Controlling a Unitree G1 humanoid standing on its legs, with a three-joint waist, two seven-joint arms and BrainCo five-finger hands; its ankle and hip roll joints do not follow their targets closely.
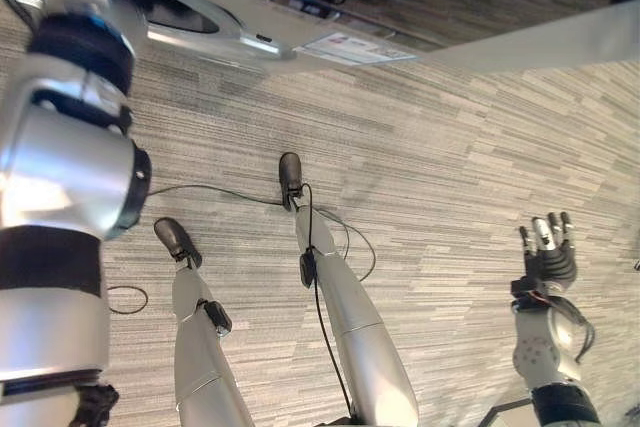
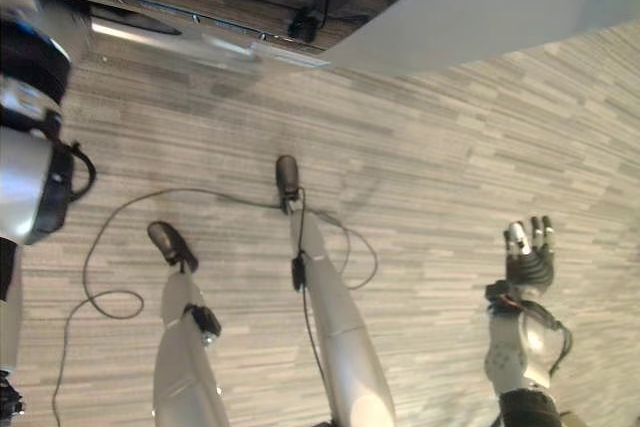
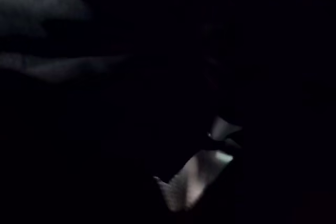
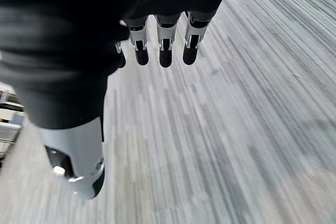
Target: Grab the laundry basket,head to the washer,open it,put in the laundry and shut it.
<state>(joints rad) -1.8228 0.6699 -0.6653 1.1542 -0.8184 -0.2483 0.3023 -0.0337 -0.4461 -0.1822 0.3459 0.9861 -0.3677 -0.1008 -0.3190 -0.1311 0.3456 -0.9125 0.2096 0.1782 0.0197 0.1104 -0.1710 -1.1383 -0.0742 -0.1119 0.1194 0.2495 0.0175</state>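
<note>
The washer's silver-grey front runs across the top of the eye views, with its dark round opening at the upper left. My left arm rises along the left edge toward that opening, and its hand is hidden there. Around the left hand it is dark, apart from a dim grey fold and a pale patch. I cannot tell what they are. My right hand hangs at the lower right above the carpet. Its fingers are straight and hold nothing.
A pale grey panel slants from the washer toward the upper right. Grey striped carpet covers the floor in front of the washer.
</note>
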